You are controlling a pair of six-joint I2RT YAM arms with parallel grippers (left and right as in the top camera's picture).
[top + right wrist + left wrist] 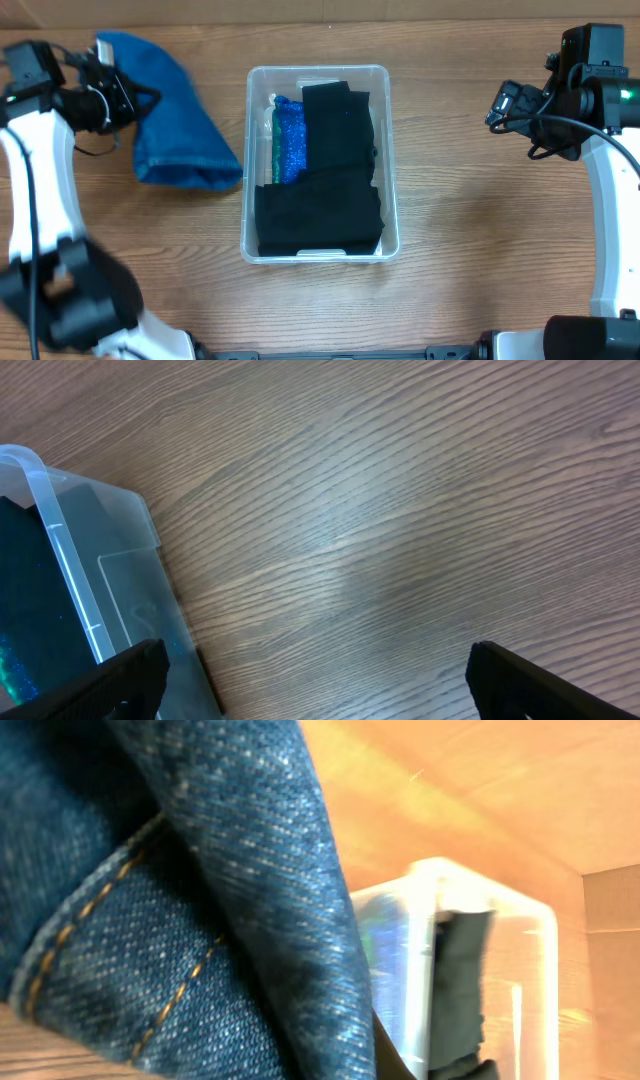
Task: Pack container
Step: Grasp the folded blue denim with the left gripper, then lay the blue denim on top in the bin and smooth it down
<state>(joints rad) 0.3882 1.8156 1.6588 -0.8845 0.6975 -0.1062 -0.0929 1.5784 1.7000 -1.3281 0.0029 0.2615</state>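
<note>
The clear plastic container (318, 69) stands mid-table. It holds folded black cloths (320, 208) and a blue glittery item (290, 140) along its left side. A blue denim garment (172, 118) hangs in the air left of it. My left gripper (128, 95) is at the garment's upper left edge and appears shut on it. In the left wrist view the denim (180, 890) fills the left half of the frame and hides the fingers, with the container (520, 970) behind. My right gripper (500, 105) is open and empty above bare table right of the container; its fingertips (320, 685) are wide apart, high above the table.
Wooden table (470, 220) all round. The arm bases stand at the front left and front right edges. A seam in the tabletop runs along the far edge.
</note>
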